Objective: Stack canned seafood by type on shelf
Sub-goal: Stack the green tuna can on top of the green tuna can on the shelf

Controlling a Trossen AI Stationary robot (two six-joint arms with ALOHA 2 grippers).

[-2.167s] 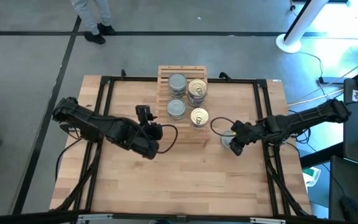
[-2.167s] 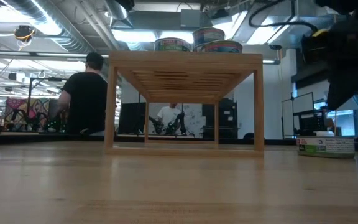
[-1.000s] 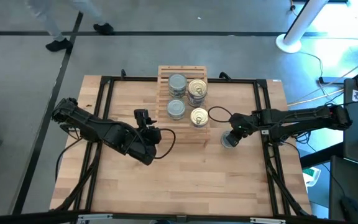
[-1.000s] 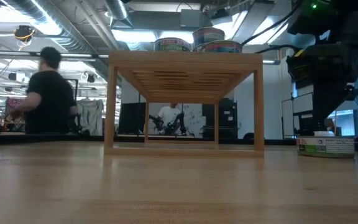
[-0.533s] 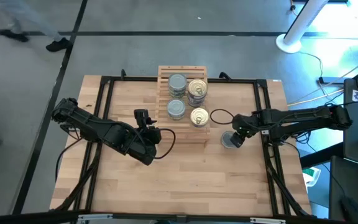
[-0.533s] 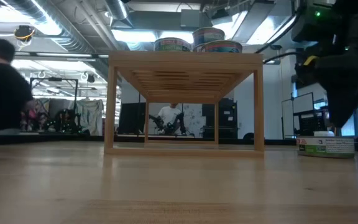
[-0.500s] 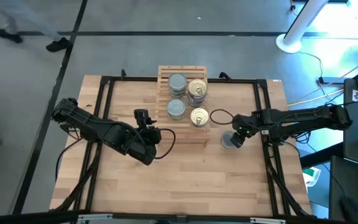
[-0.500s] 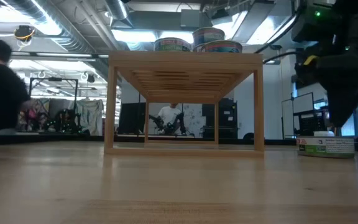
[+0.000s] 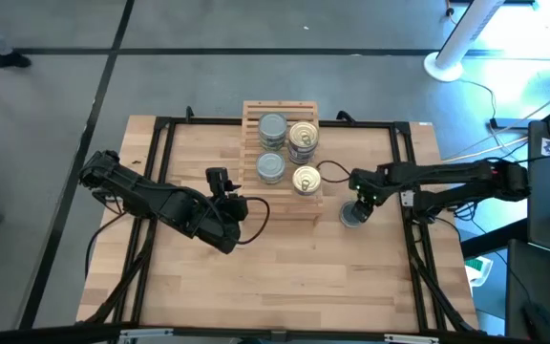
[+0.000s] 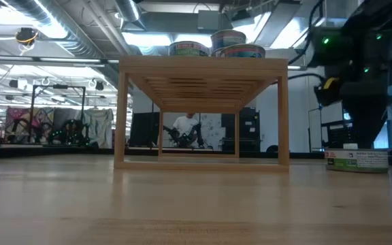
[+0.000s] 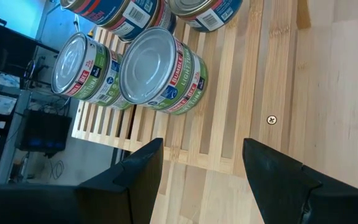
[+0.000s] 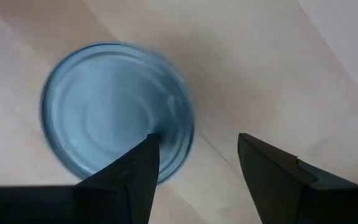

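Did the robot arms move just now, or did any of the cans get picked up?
The right gripper swung from beside the loose can to above it, fingers open, nothing picked up. The can stayed on the table, the other cans stayed on the shelf, and the left gripper barely moved.

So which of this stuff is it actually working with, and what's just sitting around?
Part of the job:
- light-wood slatted shelf
- round silver-topped and gold-topped tins standing on it
- lone silver-topped tin on the tabletop, under the open right gripper
- open left gripper, waiting beside the shelf

Just lying about:
- white pole base on the floor
- black table frame
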